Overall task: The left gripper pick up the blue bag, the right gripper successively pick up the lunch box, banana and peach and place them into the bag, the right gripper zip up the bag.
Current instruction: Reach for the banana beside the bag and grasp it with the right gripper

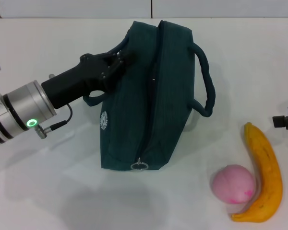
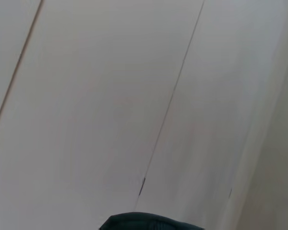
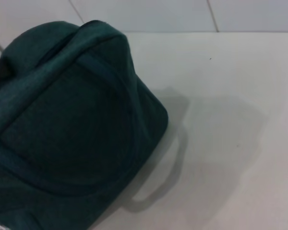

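Your left gripper (image 1: 121,58) was clamped on the upper far edge of the blue bag (image 1: 144,105), which stood mid-table with its zipper looking nearly closed. Banana (image 1: 266,177) and peach (image 1: 233,183) lay to its right. That thin grip could have slipped, and a shut opening would have blocked loading.

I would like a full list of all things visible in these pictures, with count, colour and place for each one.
bag: one, dark teal-blue, middle of the table, upright, zip pull at its near end.
banana: one, yellow-orange, near right part of the table, curving around the peach.
peach: one, pink, just left of the banana.
table: one, white, under everything.
left hand: one, black, at the bag's upper left side.
right hand: one, black, only a tip at the right edge.
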Robot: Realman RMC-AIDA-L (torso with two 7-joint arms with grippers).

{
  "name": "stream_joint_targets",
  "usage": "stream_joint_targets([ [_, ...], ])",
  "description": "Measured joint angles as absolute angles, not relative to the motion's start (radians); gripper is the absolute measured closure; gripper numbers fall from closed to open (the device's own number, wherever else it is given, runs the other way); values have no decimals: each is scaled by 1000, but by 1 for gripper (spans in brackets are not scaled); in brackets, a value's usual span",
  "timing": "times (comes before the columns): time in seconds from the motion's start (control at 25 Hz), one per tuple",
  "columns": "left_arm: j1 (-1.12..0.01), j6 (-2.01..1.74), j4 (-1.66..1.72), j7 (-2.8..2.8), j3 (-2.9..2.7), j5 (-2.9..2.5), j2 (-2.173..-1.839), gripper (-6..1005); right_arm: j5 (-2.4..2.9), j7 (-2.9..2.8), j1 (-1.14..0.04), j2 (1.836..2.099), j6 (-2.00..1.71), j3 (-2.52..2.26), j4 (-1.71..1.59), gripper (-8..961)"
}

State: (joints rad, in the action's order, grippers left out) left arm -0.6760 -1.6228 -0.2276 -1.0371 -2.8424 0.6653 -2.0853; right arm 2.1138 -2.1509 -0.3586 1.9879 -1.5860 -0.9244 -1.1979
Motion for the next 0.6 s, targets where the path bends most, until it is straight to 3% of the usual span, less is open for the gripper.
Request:
stream_joint_targets([
  [0.36,-681,-1617,-228,-1037,-2843,662,-2082,953,2245,-2302,-425,1990,-1596,-973,-1215,178],
  [0.6,-681,-1617,-235,-1037,-2842,662,-2082,951,2324,-2355,-458,2009,-1610,-983,-1191,179],
])
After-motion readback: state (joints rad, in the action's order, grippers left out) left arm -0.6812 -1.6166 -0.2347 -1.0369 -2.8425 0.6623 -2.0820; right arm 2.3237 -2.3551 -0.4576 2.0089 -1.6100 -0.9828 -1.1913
